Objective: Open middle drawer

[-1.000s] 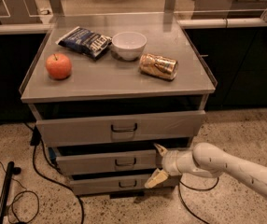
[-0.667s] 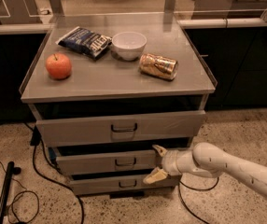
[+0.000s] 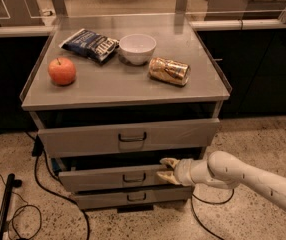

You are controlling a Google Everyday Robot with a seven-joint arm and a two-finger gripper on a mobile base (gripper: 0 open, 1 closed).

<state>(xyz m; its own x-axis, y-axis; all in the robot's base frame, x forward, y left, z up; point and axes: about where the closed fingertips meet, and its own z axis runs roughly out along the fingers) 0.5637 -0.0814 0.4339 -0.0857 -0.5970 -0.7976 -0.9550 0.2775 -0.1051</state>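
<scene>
The middle drawer is a grey metal drawer with a small dark bail handle, below the tall top drawer and above the slim bottom drawer. It stands out a little from the cabinet. My gripper reaches in from the right on a white arm and sits at the drawer front's right part, just right of the handle. It is closing: one finger lies at the front's top edge, and the other rests against the front's face.
On the cabinet top lie an apple, a dark chip bag, a white bowl and a tipped gold can. Black cables run over the floor at the left. Dark counters stand behind.
My gripper has mostly closed at the middle drawer's front. Its lower finger has risen from the bottom drawer's level, so the fingers stand closer together.
</scene>
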